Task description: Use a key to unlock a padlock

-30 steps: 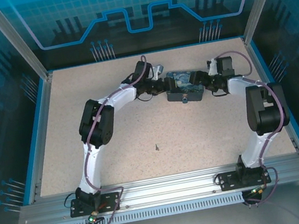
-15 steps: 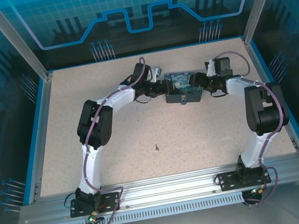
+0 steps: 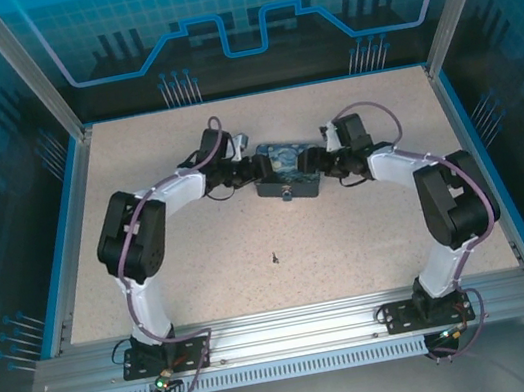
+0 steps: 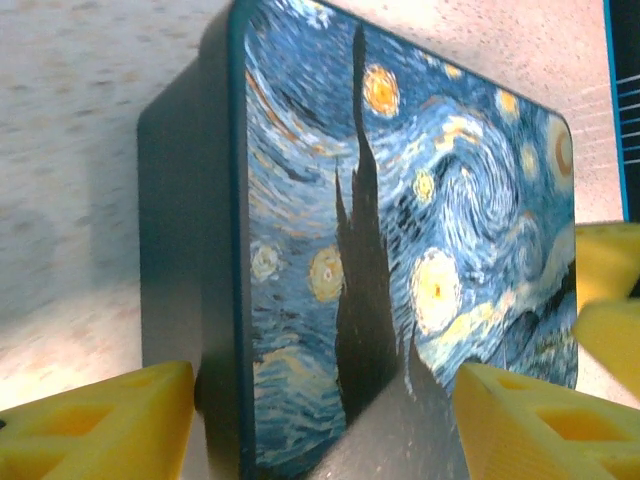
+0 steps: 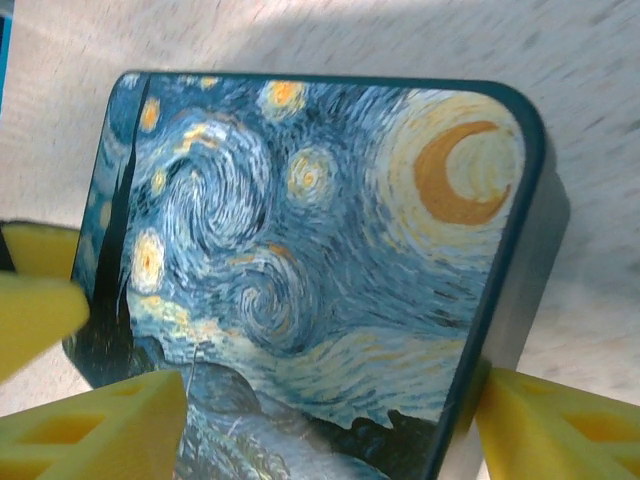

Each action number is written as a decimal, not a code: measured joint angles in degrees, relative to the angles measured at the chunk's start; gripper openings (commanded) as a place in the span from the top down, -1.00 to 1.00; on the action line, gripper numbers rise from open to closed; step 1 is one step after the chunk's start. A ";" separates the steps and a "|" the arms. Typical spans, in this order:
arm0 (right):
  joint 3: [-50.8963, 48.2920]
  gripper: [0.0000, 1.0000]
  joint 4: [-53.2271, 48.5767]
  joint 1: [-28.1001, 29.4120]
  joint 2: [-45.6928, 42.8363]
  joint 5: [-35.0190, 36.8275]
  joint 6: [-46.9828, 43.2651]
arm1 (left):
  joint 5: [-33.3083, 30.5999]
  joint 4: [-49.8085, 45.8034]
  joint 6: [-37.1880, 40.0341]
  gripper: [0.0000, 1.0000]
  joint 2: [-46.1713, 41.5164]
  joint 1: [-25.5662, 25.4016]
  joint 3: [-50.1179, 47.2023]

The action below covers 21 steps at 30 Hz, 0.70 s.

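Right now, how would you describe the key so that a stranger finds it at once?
Look at the speckled beige table, where the painted box is toward the far side. From the box, come toward the near edge. The key is the tiny dark sliver lying alone, unlike the silvery padlock at the box's near face.

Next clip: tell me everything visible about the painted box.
The box is a shallow, round-cornered rectangle with dark teal sides and a swirling blue-and-yellow starry-night lid, tin-like. It is closed, moving over the speckled table. The left gripper and right gripper hold it between them by its ends. A tiny silvery padlock hangs at its near side.
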 measured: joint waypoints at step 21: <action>-5.11 -0.71 -4.70 16.55 -8.90 7.63 5.84 | -4.28 2.67 0.35 -0.98 -13.99 4.92 -12.28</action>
